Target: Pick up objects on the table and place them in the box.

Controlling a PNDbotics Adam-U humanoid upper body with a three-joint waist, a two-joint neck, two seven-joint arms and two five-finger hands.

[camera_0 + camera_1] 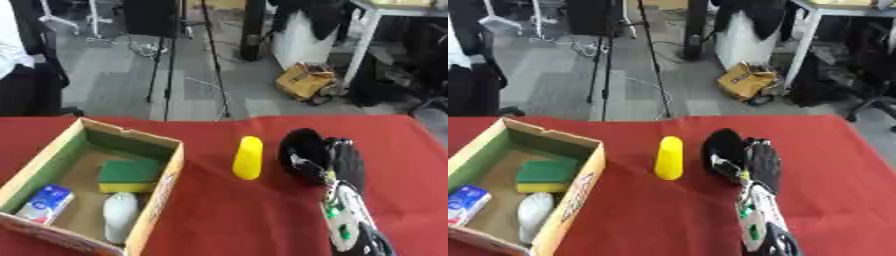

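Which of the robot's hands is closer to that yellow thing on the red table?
The right. The right hand is beside the yellow thing, to its right, fingers wrapped around a black object. The left hand is in neither view, so only the right can be placed.

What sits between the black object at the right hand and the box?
Only the yellow object lies on the red table between the black object, at the right hand, and the box.
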